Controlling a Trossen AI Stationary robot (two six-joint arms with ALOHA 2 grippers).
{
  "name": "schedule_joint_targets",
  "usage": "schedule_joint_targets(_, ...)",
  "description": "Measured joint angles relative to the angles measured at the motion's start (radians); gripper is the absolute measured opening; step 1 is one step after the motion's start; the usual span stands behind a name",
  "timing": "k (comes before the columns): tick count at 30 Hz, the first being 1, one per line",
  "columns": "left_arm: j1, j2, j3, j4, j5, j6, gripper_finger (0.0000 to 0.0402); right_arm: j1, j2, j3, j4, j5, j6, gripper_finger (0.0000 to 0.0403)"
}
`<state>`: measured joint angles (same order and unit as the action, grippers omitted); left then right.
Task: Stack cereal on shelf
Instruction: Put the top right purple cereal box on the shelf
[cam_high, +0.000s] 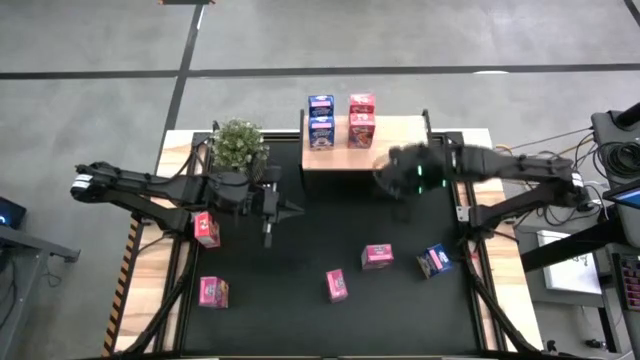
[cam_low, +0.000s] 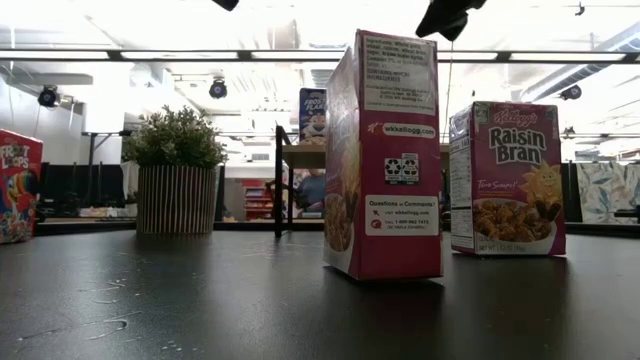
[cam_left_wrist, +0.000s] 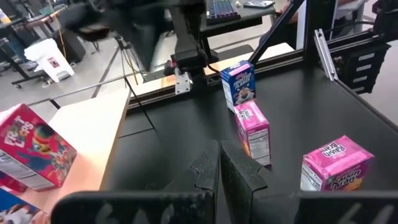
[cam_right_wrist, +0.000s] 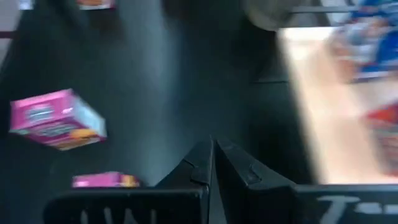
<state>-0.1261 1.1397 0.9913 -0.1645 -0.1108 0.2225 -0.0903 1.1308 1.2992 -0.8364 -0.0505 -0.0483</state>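
Between picks: both grippers empty, four boxes on the shelf, five left on the table.

The right gripper (cam_high: 385, 172), fingers pressed together and holding nothing, is seen hanging just in front of the shelf (cam_high: 392, 152), where two blue boxes (cam_high: 321, 122) and two red boxes (cam_high: 361, 120) are already set. The left gripper (cam_high: 297, 209), likewise closed and empty, is parked by the potted plant (cam_high: 237, 143). A fresh pick is judged to be next: the pink box (cam_high: 377, 257) and the blue box (cam_high: 434, 261) lie nearest, below the right gripper, and its fingers must be opened first.
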Motion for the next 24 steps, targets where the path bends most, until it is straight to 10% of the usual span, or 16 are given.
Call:
schedule_joint_targets(11, -0.004, 0.009, 0.000, 0.002, 0.000, -0.048, 0.0000, 0.386, -0.026, -0.353, 0.304, 0.186, 0.193, 0.0009)
schedule_joint_targets(24, -0.004, 0.009, -0.001, 0.024, 0.000, -0.053, 0.0000, 0.449, 0.016, -0.391, 0.330, 0.174, 0.405, 0.0083)
